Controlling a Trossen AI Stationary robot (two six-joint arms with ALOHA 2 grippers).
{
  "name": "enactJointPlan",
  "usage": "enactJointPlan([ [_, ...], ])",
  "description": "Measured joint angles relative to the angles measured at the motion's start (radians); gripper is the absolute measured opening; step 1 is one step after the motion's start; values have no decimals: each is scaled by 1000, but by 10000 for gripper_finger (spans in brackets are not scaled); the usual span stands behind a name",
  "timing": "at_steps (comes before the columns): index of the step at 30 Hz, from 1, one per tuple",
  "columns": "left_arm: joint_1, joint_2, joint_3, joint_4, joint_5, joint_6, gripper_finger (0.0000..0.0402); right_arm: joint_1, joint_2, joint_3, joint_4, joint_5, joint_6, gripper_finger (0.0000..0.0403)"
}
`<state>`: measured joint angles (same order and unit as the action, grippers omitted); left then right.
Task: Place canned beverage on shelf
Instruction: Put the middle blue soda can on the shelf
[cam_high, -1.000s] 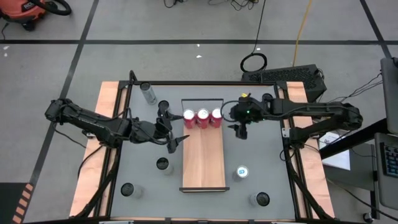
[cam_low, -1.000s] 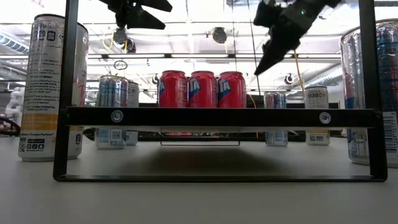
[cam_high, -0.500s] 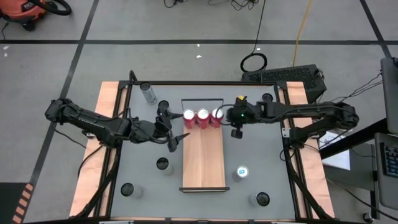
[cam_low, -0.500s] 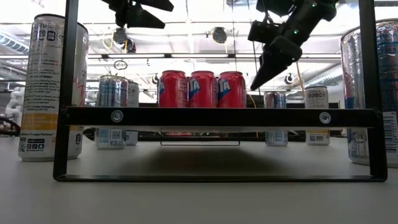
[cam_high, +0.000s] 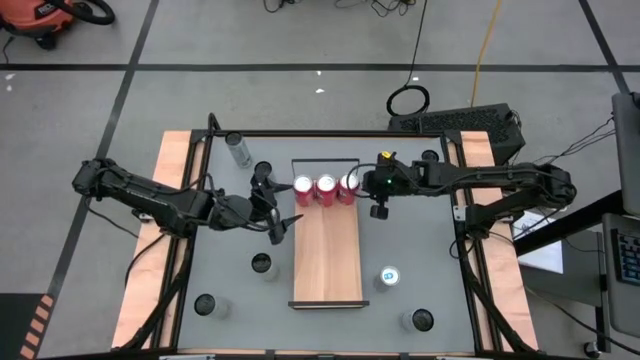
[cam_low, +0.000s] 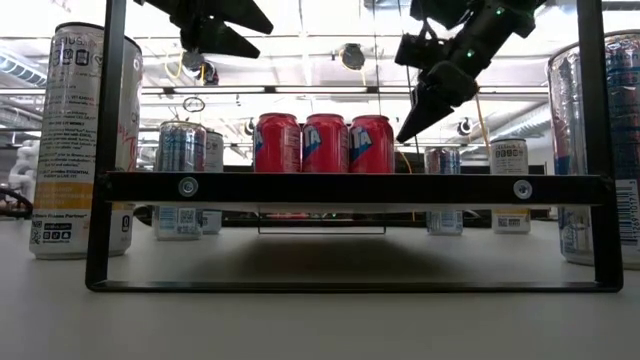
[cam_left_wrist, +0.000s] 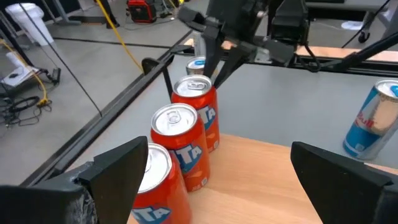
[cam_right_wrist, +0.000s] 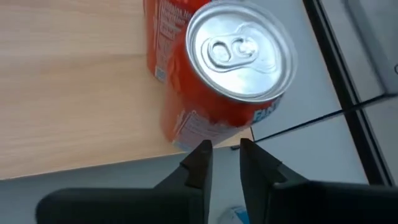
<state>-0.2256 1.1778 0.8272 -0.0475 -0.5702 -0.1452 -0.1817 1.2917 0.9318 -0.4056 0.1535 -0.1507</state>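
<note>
Three red cans (cam_high: 326, 187) stand in a row at the far end of the light-wood shelf (cam_high: 327, 262), just in front of its wire rail (cam_high: 325, 161). My right gripper (cam_right_wrist: 222, 149) is shut, with nothing between its fingers. It slants down at the outer side of the rightmost red can (cam_right_wrist: 217, 74), and its tips (cam_low: 402, 133) are by that can's upper right. My left gripper (cam_high: 283, 226) hangs open above the shelf's left edge, clear of the cans (cam_left_wrist: 186, 130). My right gripper's fingertips (cam_right_wrist: 200, 155) stand right against the upper side wall of the rightmost red can, coming slanted from above and from the table's right. I cannot tell whether they touch it. The can stands upright on the shelf.
Other cans stand on the grey table around the shelf: a silver one (cam_high: 238, 150) at the far left, a blue-topped one (cam_high: 389, 277) to the right, and dark-topped ones (cam_high: 262, 264) (cam_high: 205, 304) (cam_high: 421, 320) nearer. A black frame (cam_high: 330, 134) edges the table. The near half of the shelf is bare.
My right gripper has gone down and toward the table's left, up to the rightmost red can, and its fingers have shut. The three red cans have stayed in place.
</note>
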Motion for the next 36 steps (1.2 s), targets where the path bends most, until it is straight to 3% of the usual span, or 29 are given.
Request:
enactJointPlan([
  [7,12,0,0,18,-40,-8,396,20,-126,0,-78,-1,74,45],
  [11,53,0,0,49,-42,-126,395,21,-241,0,-27,-34,23,45],
  [19,81,-7,0,26,47,-170,395,-7,-422,0,4,-235,12,45],
  [26,126,-65,0,-220,5,-305,395,10,-378,-1,-128,-390,83,45],
  [31,144,-76,0,-366,17,-397,395,55,-323,-1,-128,-394,81,45],
  [36,128,-80,0,-388,66,-332,395,89,-315,-1,-100,-393,79,45],
])
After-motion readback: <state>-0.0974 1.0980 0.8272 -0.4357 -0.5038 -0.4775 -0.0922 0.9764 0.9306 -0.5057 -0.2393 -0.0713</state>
